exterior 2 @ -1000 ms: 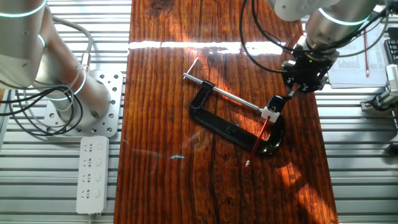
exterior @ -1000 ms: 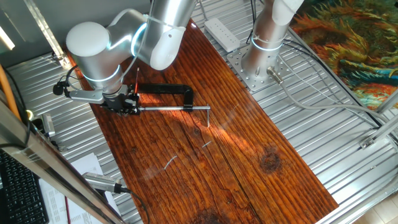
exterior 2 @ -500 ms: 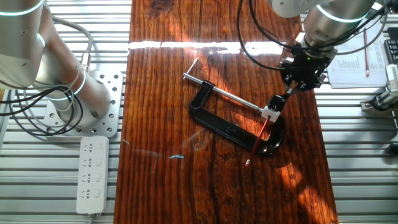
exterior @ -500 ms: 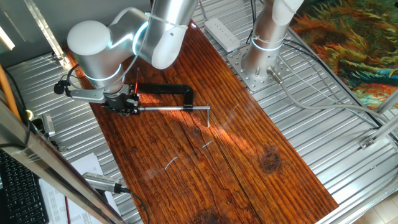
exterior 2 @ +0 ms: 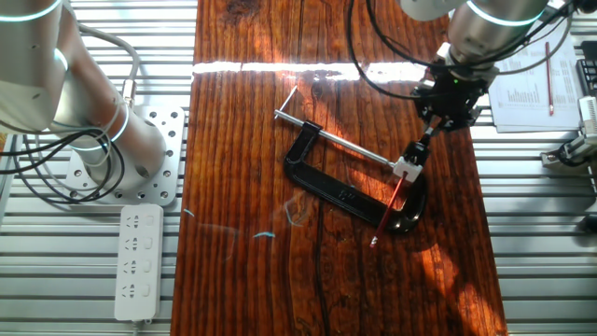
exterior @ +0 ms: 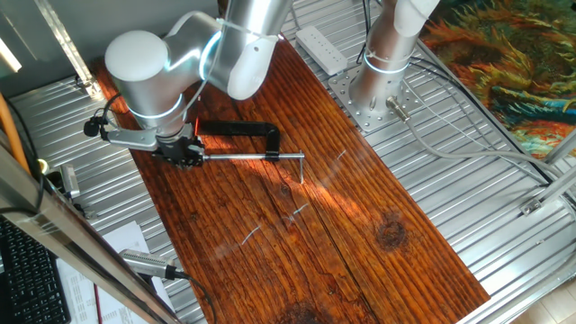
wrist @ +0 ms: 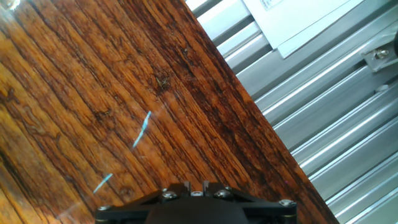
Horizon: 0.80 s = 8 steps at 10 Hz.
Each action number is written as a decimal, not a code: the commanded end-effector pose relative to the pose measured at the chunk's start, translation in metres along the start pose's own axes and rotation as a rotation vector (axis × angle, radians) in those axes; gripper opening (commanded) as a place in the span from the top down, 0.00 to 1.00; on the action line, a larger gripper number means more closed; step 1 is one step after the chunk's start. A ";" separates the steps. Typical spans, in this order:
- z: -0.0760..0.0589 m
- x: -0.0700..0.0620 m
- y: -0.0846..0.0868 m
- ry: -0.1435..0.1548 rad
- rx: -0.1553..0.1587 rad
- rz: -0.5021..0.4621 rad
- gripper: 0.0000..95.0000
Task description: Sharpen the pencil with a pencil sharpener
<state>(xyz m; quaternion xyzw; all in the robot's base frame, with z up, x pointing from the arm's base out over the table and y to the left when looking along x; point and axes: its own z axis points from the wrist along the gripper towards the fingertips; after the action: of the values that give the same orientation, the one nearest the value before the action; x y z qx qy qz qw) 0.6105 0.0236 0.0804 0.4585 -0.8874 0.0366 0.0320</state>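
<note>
The pencil [exterior 2: 390, 211] is a thin red stick that leans over the right end of the black C-clamp [exterior 2: 340, 191]. In one fixed view the pencil [exterior: 198, 117] rises just behind my wrist. Its upper end meets a small white piece [exterior 2: 406, 169] at the tip of the clamp's steel rod [exterior 2: 350, 146]. The pencil sharpener is that white piece. My gripper [exterior 2: 426, 143] hangs just beyond the white piece, clear of the pencil. In the hand view the gripper [wrist: 198, 185] shows two finger stubs close together with nothing between them.
The clamp's rod [exterior: 247, 157] lies across the wooden board [exterior 2: 252, 233]. The board's right edge and the ribbed metal table [wrist: 323, 124] are right under my hand. A second arm's base [exterior 2: 103, 140] and a white power strip [exterior 2: 137, 261] stand at the left.
My hand has drifted a little away from the clamp's end, up and left in the other fixed view. The pencil and clamp have not moved.
</note>
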 end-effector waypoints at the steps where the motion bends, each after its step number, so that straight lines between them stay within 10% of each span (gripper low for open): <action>1: 0.009 0.004 0.006 -0.006 0.003 0.008 1.00; 8: 0.015 0.016 0.029 -0.010 0.001 0.026 1.00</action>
<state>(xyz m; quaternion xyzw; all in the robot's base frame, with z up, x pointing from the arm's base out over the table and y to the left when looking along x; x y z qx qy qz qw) 0.5749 0.0249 0.0660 0.4462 -0.8936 0.0421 0.0230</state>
